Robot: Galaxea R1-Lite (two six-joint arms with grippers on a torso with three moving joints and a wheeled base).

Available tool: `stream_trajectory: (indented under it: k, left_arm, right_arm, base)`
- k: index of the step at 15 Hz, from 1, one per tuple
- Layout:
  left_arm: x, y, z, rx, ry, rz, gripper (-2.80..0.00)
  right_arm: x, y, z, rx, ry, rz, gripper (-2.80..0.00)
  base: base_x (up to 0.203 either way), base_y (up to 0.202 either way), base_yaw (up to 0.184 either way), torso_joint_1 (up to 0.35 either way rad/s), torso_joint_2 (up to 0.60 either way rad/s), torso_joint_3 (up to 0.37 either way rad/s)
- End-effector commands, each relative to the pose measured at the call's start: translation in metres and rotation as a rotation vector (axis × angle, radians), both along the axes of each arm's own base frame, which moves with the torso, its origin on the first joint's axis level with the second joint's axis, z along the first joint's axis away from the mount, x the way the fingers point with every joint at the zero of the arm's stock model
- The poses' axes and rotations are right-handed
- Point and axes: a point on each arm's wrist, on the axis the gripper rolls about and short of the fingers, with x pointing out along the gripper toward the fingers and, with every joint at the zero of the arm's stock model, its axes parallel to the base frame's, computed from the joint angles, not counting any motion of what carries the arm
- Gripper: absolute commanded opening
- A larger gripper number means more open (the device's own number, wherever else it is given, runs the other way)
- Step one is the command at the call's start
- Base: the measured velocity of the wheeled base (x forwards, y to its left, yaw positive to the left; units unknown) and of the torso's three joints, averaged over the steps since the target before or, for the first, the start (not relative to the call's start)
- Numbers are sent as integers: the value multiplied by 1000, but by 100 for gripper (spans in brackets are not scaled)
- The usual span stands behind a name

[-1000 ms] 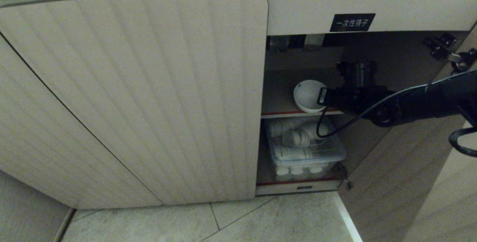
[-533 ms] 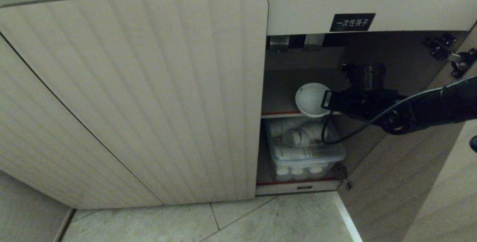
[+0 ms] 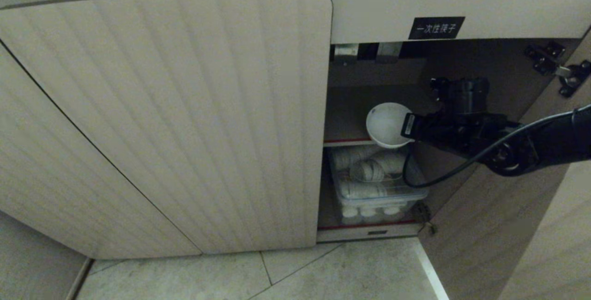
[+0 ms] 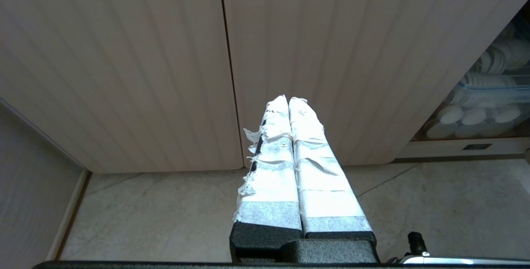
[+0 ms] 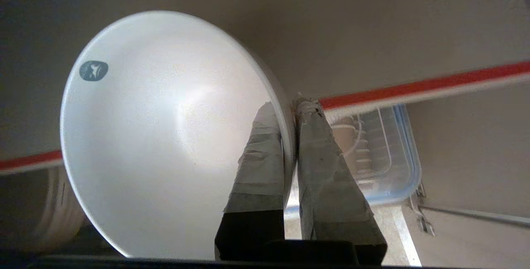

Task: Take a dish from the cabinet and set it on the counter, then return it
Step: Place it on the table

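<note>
Pinching the rim of the dish (image 5: pixel 165 132) between taped fingers (image 5: pixel 258 157) of the right gripper (image 5: pixel 290 107), one inside the wall, one outside; bowl tilted, mouth turned toward the wrist camera, lifted just above the red-edged shelf (image 3: pixel 346 142) at the cabinet (image 3: pixel 184 120) opening, not yet clear of it. Reaching in from the open right side, past the swung-out door (image 3: pixel 485 226). Left gripper (image 4: pixel 288 103) parked low before the closed ribbed door, taped fingers pressed together, holding nothing.

Risks noted, as judgement: thin-edge grip on glazed ceramic, so slip or rotation likely under any jolt; dropped bowl would land on the shelf lip or the clear bin of cups (image 3: pixel 381 189) below; tight clearance between shelf edge, door frame and hinge (image 3: pixel 561 71) invites a knock on withdrawal; trailing cable (image 3: pixel 438 175) hanging close to the bin, possible snag; counter not in view
</note>
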Motion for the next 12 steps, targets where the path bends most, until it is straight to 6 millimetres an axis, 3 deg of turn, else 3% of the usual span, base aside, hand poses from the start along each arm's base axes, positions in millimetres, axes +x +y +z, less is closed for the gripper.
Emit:
stream_trajectory:
  k: [1, 12]
  left_arm:
    - [0, 0, 0, -1, -1, 0, -280]
    - [0, 0, 0, -1, -1, 0, -280]
  right_arm:
    - [-12, -3, 4, 2, -1, -1, -280]
    - [-81, -22, -10, 2, 17, 11, -280]
  base:
    - [0, 0, 0, 0, 0, 0]
    - [0, 0, 0, 0, 0, 0]
